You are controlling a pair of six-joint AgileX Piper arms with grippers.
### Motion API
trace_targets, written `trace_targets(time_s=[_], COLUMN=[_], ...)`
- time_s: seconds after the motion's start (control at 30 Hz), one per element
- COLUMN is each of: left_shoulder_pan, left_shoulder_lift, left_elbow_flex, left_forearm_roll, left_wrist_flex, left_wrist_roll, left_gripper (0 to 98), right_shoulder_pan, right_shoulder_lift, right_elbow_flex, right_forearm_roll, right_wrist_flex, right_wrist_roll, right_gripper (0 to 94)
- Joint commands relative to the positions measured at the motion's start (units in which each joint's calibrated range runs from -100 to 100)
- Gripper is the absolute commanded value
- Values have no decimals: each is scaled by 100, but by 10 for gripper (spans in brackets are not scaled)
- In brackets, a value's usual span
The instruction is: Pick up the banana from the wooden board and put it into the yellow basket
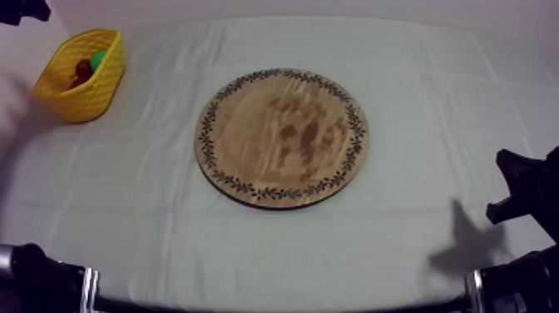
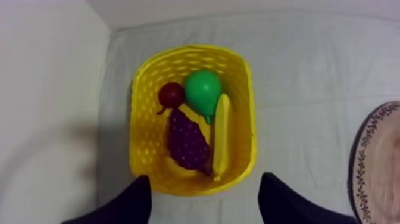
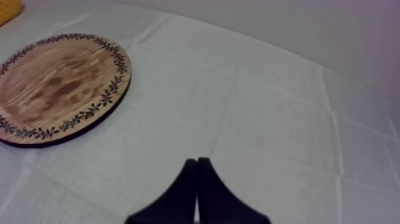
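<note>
Top view has the board (image 1: 283, 137) lying flat in the middle of the bench (image 1: 150, 225), plain wood grain inside its patterned rim. The basket (image 1: 87, 96) stands at the far left corner, well apart from the board, and from this slant a spot of red and a spot of green peep over its wall. The left arm (image 1: 23, 8) comes in at the upper left, close to the basket. The right arm (image 1: 528, 187) sits low at the right edge, away from the board.

Left wrist view looks straight down into the basket and sorts out what the slanted view leaves vague. The banana (image 2: 221, 137) lies inside along the wall nearest the board. The grapes (image 2: 187, 142) lie beside it, touching it. The pear (image 2: 203, 90) is at one end of the banana, and the small red fruit (image 2: 171, 94) is touching the pear, next to the grapes. The left claw (image 2: 204, 182) hangs over the basket's near rim, its two fingers (image 2: 134, 199) spread wide with nothing between them. The board's patterned edge is off to the side.

Right wrist view shows the right claw (image 3: 197, 162) over bare cloth beside the board. Its fingers lie pressed together in a narrow wedge and grip nothing. A yellow corner of the basket is beyond the board.
</note>
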Motion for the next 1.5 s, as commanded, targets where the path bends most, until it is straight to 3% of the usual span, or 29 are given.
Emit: trace_targets(time_s=[0.0, 0.17, 0.4, 0.5, 0.8, 1.07, 1.47], left_shoulder_pan=[48, 232, 346, 398, 539, 741, 905], left_shoulder_lift=[-903, -2175, -3601, -4197, -6185, -7441, -8818], left_elbow_flex=[499, 1511, 2616, 3265, 6035, 7995, 9579], left_forearm_roll=[4, 19, 157, 207, 301, 315, 358], left_wrist_flex=[-133, -653, -1132, -1587, -3432, -4580, -5026], left_wrist_roll=[70, 303, 469, 473, 562, 757, 791], left_gripper=[602, 455, 106, 37, 2, 0, 0], right_shoulder_pan=[1, 1, 1, 1, 1, 1, 1], right_shoulder_lift=[3, 3, 3, 3, 3, 3, 3], right_elbow_flex=[-3, -3, -3, -3, -3, -3, -3], right_forearm_roll=[0, 0, 0, 0, 0, 0, 0], right_wrist_flex=[2, 2, 2, 2, 2, 2, 2], right_wrist_roll=[0, 0, 0, 0, 0, -1, 0], right_gripper=[2, 2, 2, 2, 2, 2, 2])
